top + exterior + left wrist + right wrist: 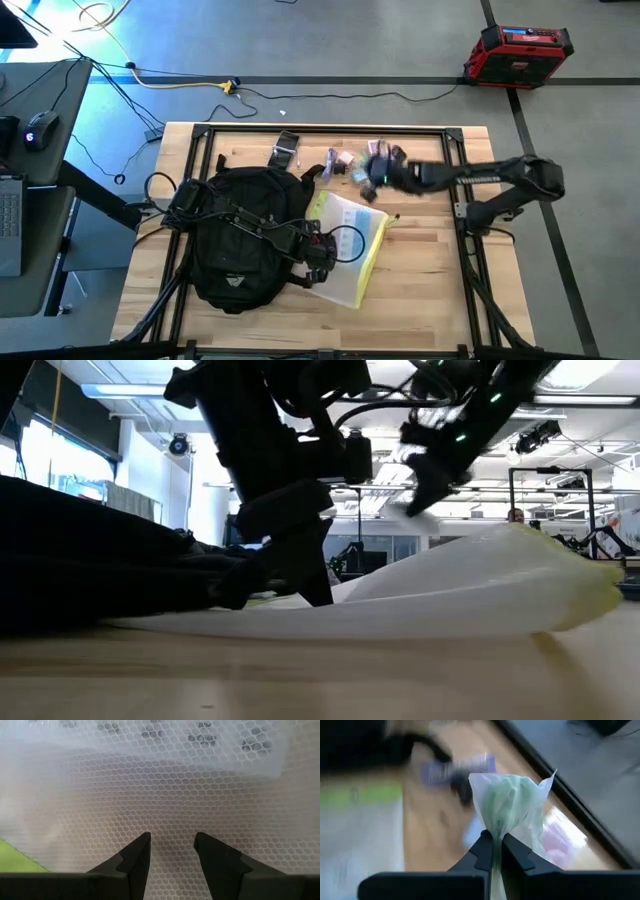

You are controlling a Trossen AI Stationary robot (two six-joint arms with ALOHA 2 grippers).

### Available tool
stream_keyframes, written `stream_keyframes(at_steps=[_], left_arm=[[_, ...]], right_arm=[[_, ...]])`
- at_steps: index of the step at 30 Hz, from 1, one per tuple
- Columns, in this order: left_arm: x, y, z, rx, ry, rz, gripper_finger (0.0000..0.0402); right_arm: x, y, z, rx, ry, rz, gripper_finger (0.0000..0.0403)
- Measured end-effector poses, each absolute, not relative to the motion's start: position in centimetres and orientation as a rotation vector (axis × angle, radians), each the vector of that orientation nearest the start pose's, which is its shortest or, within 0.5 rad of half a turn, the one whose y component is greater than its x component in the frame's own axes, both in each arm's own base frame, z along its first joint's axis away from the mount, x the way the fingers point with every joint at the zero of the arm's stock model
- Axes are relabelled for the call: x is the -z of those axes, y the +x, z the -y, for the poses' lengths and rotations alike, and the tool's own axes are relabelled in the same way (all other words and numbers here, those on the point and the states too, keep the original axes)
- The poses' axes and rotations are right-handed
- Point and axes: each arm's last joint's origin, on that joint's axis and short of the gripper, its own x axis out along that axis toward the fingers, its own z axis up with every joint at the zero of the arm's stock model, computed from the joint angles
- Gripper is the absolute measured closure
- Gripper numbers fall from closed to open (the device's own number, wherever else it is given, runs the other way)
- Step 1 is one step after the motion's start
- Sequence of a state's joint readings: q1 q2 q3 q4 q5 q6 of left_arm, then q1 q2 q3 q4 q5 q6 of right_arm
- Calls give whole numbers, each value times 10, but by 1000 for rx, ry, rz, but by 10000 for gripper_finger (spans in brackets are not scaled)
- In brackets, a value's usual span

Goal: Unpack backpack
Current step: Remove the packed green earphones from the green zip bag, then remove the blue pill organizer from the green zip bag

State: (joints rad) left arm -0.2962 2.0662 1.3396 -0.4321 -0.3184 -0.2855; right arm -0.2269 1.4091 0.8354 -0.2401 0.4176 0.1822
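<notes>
Backpack (240, 235) lying flat on the table (430, 270), long axis running from the table's far edge toward the near edge, white logo at the near end. Translucent pouch (350, 240) with yellow trim touching the backpack's right flank and partly overlapping it, slanted across the boards.

Left gripper (322, 250) down at the seam between backpack and pouch, just beside the backpack's right edge. Left wrist view filled with the pouch's honeycomb mesh (165, 795); fingers (135, 862) parted with a clear gap, nothing between them: released, poised over the pouch surface.

Right gripper (378, 176) held beyond the backpack's far right corner, above a cluster of small wrapped items (345, 162) near the table's far edge. Clenched on a small clear bag (512, 802) with pale green contents, bag neck pinched between the fingers, body of the bag standing up past the fingertips. Blurred in the high view, so exact height over the table not readable.

Judgement: right arm busy with a set-down among the small items, well clear of the backpack. Left arm by far the nearer one to the backpack; backpack lies to that gripper's left, pouch directly under it. Next reach into the backpack likely the left arm's, though the opening is not visible.
</notes>
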Motion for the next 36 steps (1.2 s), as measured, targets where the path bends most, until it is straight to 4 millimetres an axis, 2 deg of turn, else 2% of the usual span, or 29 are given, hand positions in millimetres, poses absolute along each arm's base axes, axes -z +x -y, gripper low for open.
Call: stream_keyframes(at_steps=[4,8,12,15,18,22,26,30,33,36], left_arm=[[-131,393,110,-172,88,-1067,257],[-131,393,110,-173,89,-1066,257],[-131,393,110,-173,89,-1066,257],[-131,393,110,-174,90,-1066,257],[-131,393,111,-169,89,-1067,257],[-131,393,112,-164,86,-1070,257],[-131,392,112,-158,91,-1075,257],[-131,392,112,-156,92,-1075,257],[-131,392,113,-155,93,-1077,257],[-131,392,113,-157,88,-1077,257]], right_arm=[[-205,277,120,703,203,-662,399],[-201,290,143,673,250,-646,390],[-194,303,147,680,259,-704,345],[-202,309,146,727,263,-698,298],[-215,310,141,719,225,-708,254],[-249,306,130,686,192,-678,208],[-272,292,100,594,137,-727,184],[-280,279,46,442,94,-836,181],[-266,270,-5,319,75,-879,183],[-240,254,-55,187,74,-950,183]])
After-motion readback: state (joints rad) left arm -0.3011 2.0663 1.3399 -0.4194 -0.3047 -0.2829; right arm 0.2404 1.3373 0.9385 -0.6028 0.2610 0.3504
